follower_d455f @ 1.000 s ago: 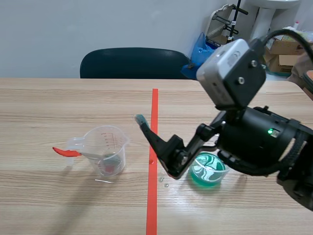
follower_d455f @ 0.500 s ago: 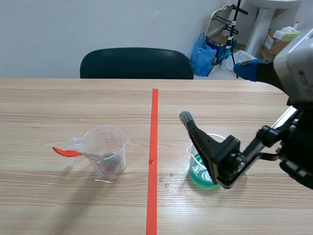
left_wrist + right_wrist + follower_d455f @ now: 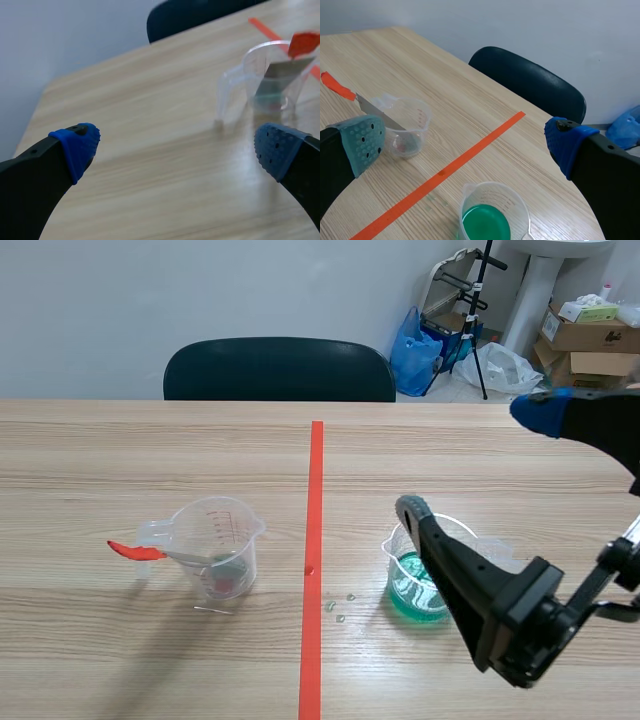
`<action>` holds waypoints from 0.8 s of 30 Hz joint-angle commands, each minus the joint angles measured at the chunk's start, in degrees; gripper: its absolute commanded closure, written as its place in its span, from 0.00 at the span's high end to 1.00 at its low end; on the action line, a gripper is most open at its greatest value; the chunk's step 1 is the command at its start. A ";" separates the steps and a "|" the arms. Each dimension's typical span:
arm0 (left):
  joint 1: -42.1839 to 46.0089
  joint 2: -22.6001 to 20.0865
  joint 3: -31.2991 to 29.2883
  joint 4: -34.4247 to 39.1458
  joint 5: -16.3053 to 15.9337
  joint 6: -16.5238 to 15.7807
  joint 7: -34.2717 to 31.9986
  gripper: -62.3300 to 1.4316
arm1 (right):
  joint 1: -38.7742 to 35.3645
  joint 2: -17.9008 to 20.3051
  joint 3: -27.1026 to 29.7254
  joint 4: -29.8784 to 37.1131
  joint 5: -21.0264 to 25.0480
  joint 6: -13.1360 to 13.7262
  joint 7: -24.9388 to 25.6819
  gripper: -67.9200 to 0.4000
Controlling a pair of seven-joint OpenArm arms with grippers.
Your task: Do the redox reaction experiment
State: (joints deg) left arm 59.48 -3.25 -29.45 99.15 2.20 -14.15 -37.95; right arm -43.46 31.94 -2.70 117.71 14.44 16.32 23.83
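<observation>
A clear measuring cup (image 3: 220, 558) left of the tape line holds a metal spatula with a red handle (image 3: 134, 551). Right of the line stands a clear cup of green liquid (image 3: 424, 577). My right gripper (image 3: 476, 460) hovers open above and just right of the green cup, one finger low in front of it, the blue-padded one high. In the right wrist view the green cup (image 3: 492, 218) lies below the open right gripper (image 3: 465, 142), with the spatula cup (image 3: 405, 127) farther off. The left gripper (image 3: 177, 147) is open over bare table, the spatula cup (image 3: 270, 75) ahead of it.
A few small clear droplets or crystals (image 3: 340, 606) lie beside the tape line (image 3: 314, 540) near the green cup. A dark chair (image 3: 275, 370) stands behind the table's far edge. Boxes (image 3: 590, 335) and bags sit on the floor at the back right.
The right arm has swung from the tape line to the right and drawn back toward the robot, uncovering the green cup. Its gripper stays open. Both cups are unmoved.
</observation>
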 commanded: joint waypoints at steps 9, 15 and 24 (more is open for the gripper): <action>0.50 1.46 0.55 2.23 2.38 -0.61 -1.14 1.00 | -0.50 1.36 0.13 0.85 0.44 -0.26 -0.33 1.00; 0.50 1.29 0.55 2.23 2.40 -0.63 -1.01 1.00 | -0.52 1.38 0.13 0.85 0.42 0.13 -0.50 1.00; 0.50 1.29 0.55 2.21 2.38 -0.81 -1.01 1.00 | -0.63 1.38 0.11 0.85 0.37 1.27 -0.37 1.00</action>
State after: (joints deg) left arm 59.37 -1.78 -28.88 101.01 5.13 -15.03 -38.11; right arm -44.01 32.88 -2.70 117.71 14.41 17.63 22.63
